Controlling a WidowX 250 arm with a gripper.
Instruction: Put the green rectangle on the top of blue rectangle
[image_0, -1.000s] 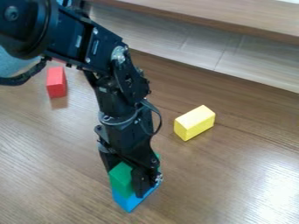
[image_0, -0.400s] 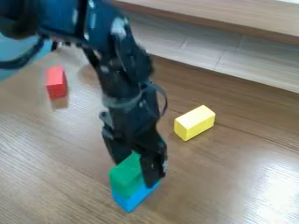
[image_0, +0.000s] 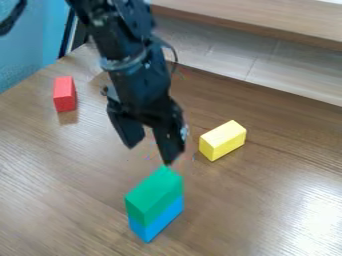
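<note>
My black gripper (image_0: 149, 154) hangs above and slightly behind the stacked blocks, its two fingers spread apart with nothing between them. The green rectangle (image_0: 154, 195) lies on top of the blue rectangle (image_0: 157, 220), lined up along its length. Below it, the blue block rests on the wooden table. The lower tip of one finger comes close to the green block's far end; whether they touch I cannot tell.
A yellow block (image_0: 222, 140) lies to the right of the gripper on the table (image_0: 267, 200). Farther back on the left is a red block (image_0: 65, 94). A raised wooden ledge (image_0: 254, 20) runs along the back right.
The gripper has let go of the green block and moved up and back, away from the stack. The green block stays on the blue one, now in fuller view.
</note>
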